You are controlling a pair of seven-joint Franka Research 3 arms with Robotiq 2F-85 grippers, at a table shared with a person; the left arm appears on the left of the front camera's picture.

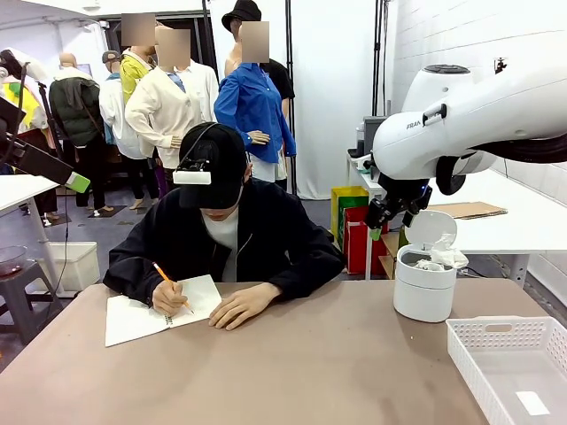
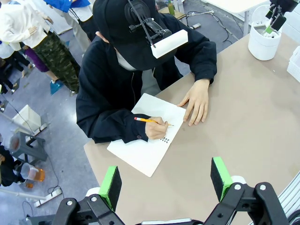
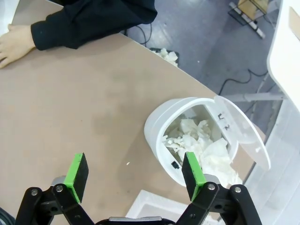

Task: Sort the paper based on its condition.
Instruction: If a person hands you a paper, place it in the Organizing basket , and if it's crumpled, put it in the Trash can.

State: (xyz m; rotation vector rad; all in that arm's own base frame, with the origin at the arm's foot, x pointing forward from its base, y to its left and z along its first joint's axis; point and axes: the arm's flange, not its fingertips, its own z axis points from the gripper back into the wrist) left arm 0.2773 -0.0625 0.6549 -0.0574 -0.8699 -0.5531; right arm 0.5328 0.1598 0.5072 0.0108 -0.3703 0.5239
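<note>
**Paper in the bin, but some could spill**

The crumpled paper (image 3: 201, 145) sits inside the white bin (image 1: 423, 297), piled up to the rim. Its lid (image 3: 246, 133) stands open. One wad could fall out if something bumps the bin.

The right gripper (image 3: 134, 172) hangs just above the bin with its jaws wide apart and nothing in them. If it drops low, it might knock the bin or lid.

The left gripper (image 2: 166, 180) is also wide apart and empty, high up, well away from the person's notebook (image 2: 147, 136). It could bump the writing hand (image 2: 157, 129) if it moved in close.
</note>
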